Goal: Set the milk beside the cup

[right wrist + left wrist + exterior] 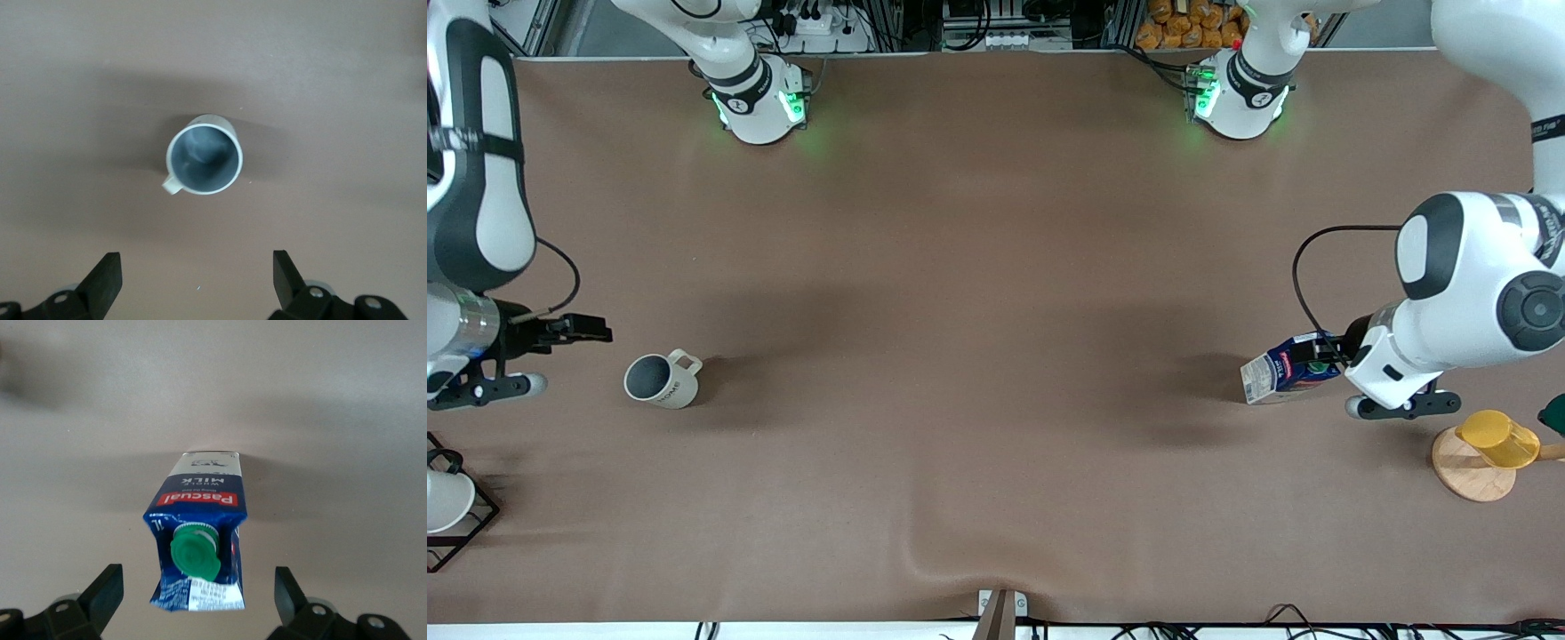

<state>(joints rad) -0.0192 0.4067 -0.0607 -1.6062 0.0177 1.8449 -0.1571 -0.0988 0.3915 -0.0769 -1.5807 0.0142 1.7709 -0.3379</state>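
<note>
The table (pixel 996 267) carries the milk (pixel 1285 369) at the left arm's end and the cup (pixel 660 380) well apart at the right arm's end, upright. The milk stands upright, long axis vertical, green cap up. The left gripper (pixel 199 603) hangs over it, fingers spread wide, probably lining up a grasp. The right gripper (pixel 197 280) moves, open, above the cup.

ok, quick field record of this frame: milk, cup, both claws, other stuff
milk: at the left arm's end of the table, below the open fingers, not gripped
cup: upright, at the right arm's end
left claw: open, above the carton's capped top
right claw: open, moving above the cup
other: yellow cup on wooden disc
</note>
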